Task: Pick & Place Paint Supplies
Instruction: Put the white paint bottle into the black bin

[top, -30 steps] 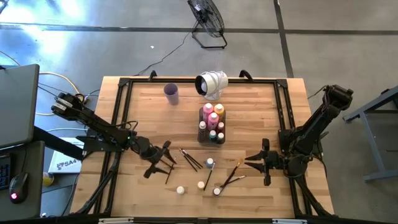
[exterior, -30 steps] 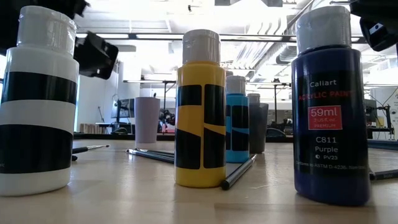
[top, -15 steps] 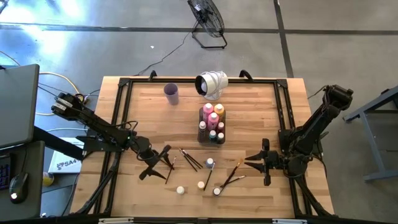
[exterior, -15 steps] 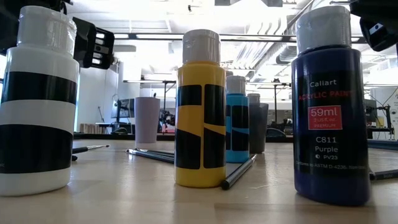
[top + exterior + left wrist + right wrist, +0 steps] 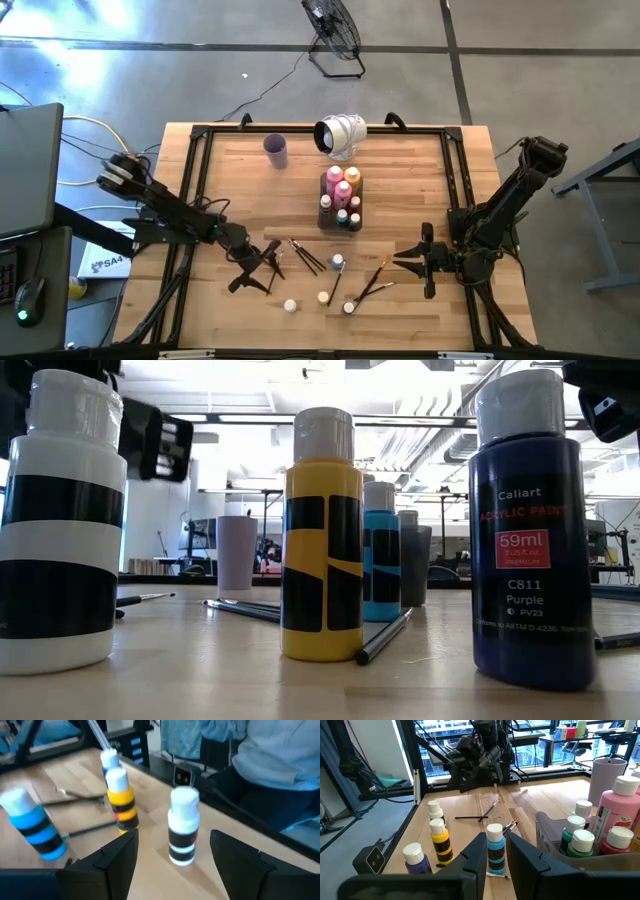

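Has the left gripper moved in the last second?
Yes. In the high view the left gripper has slid toward the table's near edge, closer to the white-banded bottle.

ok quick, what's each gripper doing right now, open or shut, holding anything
Left gripper: open, empty, fingers still short of the white-capped black-banded bottle, not touching it.
Right gripper: narrowly open, holding nothing, waiting at the table's right side.

We see two dark arms. The left arm is long and thin, with round joints and thin cables along it. The right arm is dark and chunky. The left gripper has two flat, wide black fingers.
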Motion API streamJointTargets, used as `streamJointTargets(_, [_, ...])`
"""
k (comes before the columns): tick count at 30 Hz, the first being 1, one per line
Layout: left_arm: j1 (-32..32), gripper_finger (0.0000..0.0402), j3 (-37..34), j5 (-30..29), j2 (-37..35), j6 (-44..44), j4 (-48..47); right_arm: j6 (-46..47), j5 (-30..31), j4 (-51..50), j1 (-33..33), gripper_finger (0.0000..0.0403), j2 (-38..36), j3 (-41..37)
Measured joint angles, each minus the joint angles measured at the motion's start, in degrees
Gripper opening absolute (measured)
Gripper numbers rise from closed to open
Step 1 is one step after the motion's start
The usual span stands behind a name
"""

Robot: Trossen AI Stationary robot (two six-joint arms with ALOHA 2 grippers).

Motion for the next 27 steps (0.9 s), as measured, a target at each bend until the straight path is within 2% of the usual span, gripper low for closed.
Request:
streamJointTargets(12, [0.01, 0.0242, 7.62, 2.78, 9.44, -1.91, -0.82, -0.01, -0.15, 0.00, 0.00, 0.0064, 0.00, 0.00])
streamJointTargets(27, [0.01, 0.0242, 8.10, 3.09, 9.79, -3.90, -3.34, -0.19, -0.20, -0.03, 0.00, 0.0064, 0.00, 0.00])
